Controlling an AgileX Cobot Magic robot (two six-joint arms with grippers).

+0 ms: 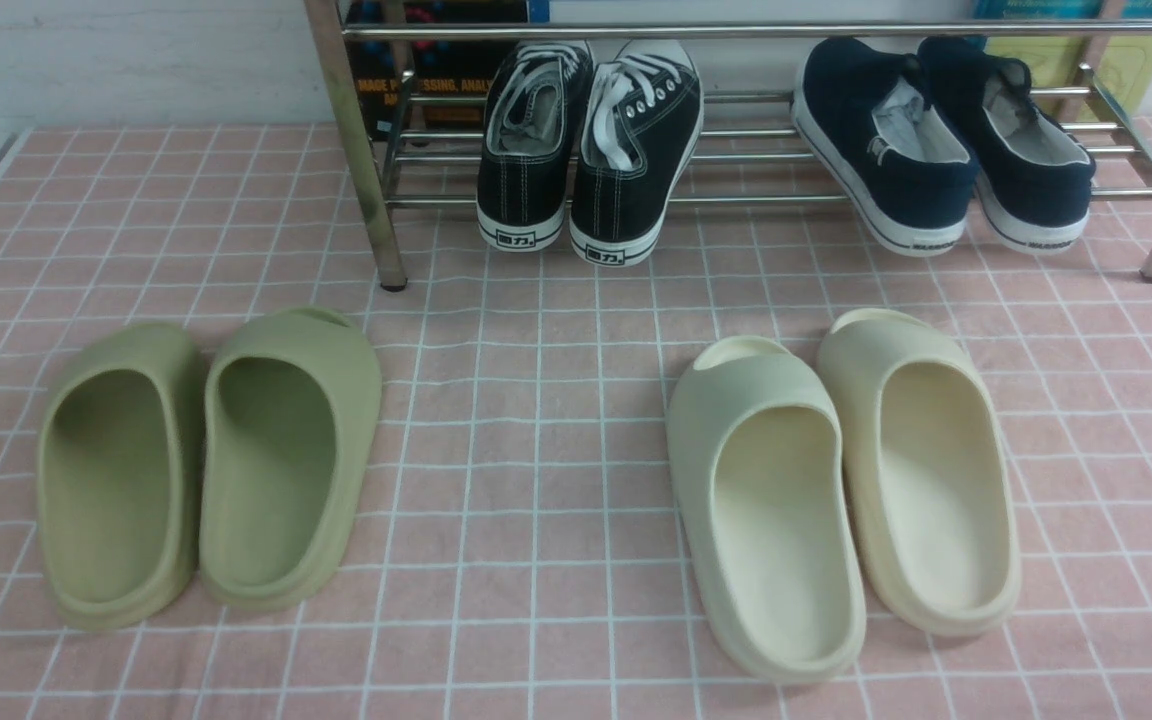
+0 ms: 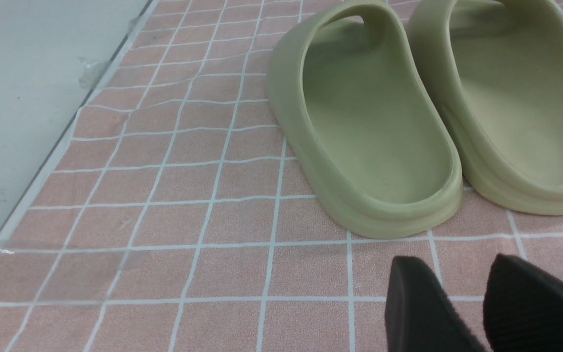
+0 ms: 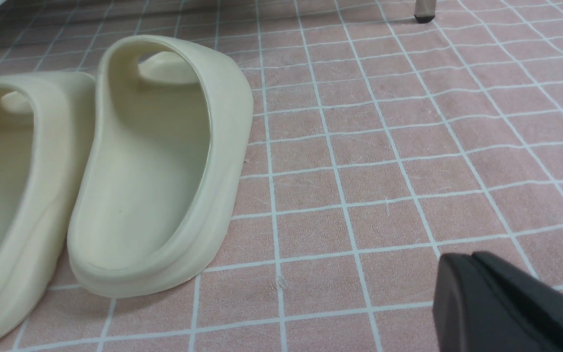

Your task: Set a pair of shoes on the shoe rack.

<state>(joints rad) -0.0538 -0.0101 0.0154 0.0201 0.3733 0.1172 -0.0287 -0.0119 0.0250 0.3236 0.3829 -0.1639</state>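
Resting on the shoe rack point(image 1: 736, 200), the pair of shoes point(image 1: 936, 150) is overhanging its front bar and risking sliding off; left gripper point(image 2: 482, 303) is sitting slightly parted, right gripper point(image 3: 477, 293) closed, both empty.

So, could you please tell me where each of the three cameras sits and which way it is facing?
Front view: between the arms, looking forward over the pink checked cloth to the shoe rack holding the navy shoes; no arm visible.
Left wrist view: low, facing the green slides; left gripper jaws apart.
Right wrist view: low, facing the cream slides; right gripper shut.
Each slide pair also shows in the front view.
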